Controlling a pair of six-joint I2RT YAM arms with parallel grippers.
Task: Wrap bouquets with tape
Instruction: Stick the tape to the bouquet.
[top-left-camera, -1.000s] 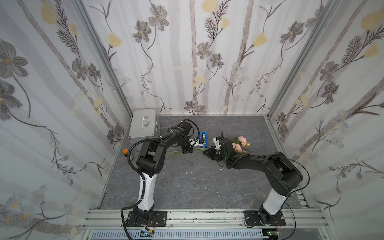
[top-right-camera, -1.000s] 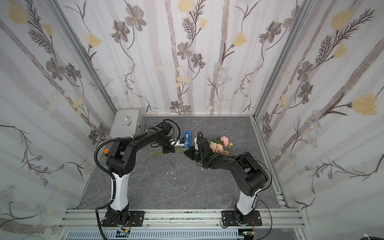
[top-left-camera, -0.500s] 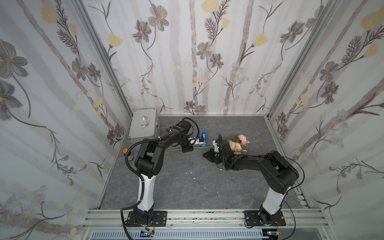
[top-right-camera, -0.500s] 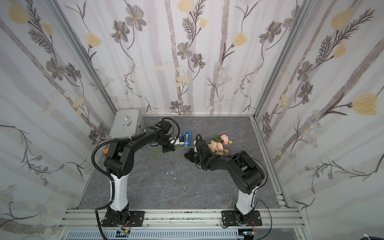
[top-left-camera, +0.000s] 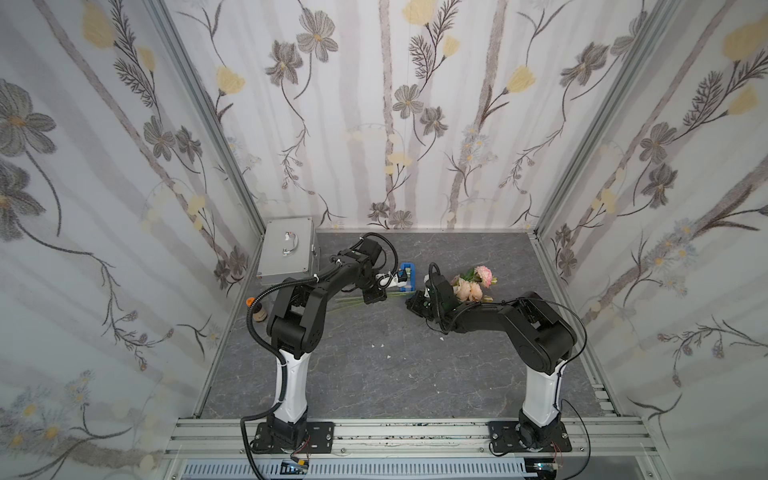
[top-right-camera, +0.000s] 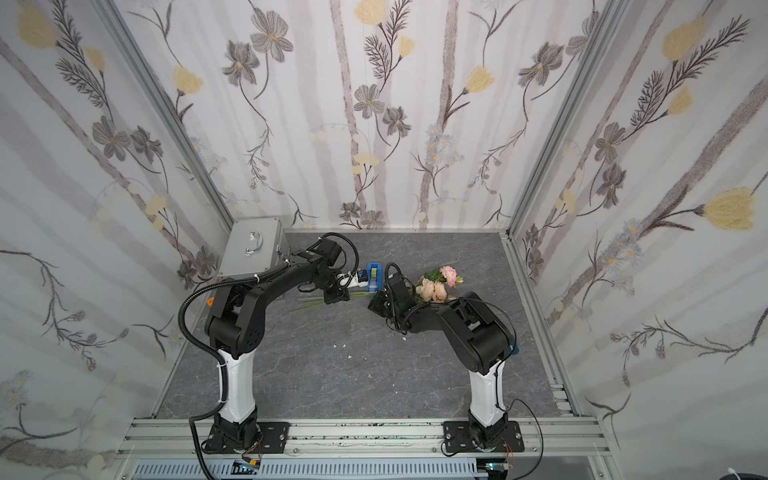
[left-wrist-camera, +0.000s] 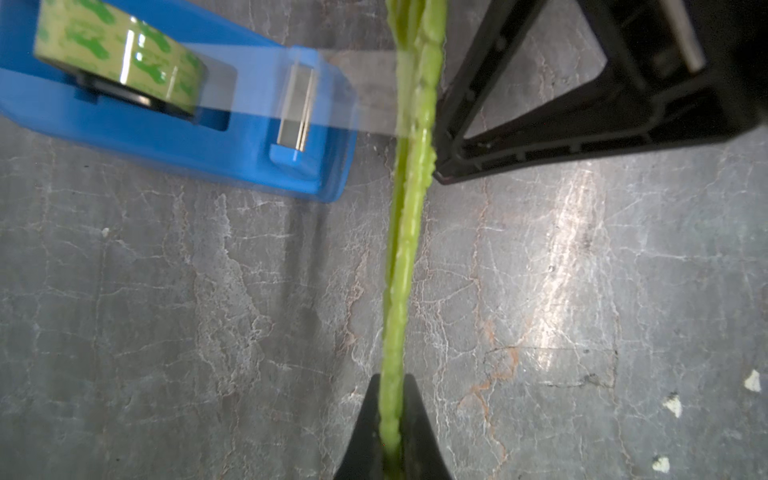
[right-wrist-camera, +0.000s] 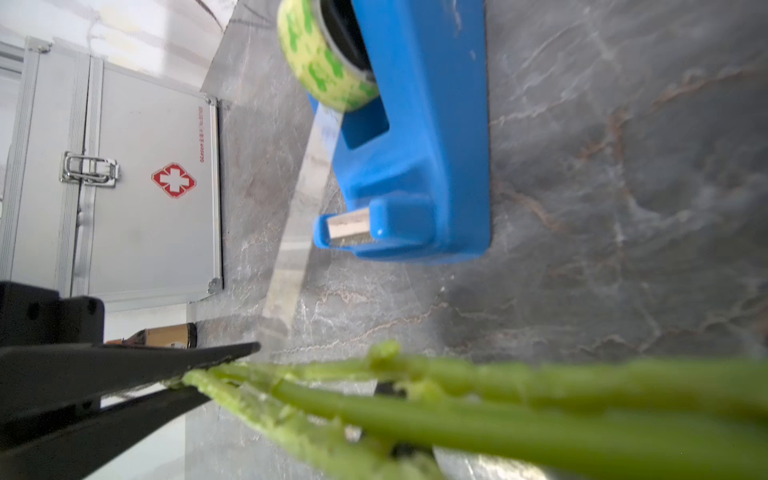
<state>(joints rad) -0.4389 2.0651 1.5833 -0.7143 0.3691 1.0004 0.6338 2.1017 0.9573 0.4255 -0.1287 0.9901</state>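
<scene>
Pink blooms (top-left-camera: 471, 286) show in top views; wrist cameras catch stems (left-wrist-camera: 405, 249), tape (left-wrist-camera: 116, 62)

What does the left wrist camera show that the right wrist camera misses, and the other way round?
Only the left wrist view shows white scraps on the table. Only the right wrist view shows a silver case with a red cross, and a brown bottle. Both show the blue dispenser with its tape roll, a clear strip pulled out toward the green stems, and the left gripper shut on those stems.
</scene>
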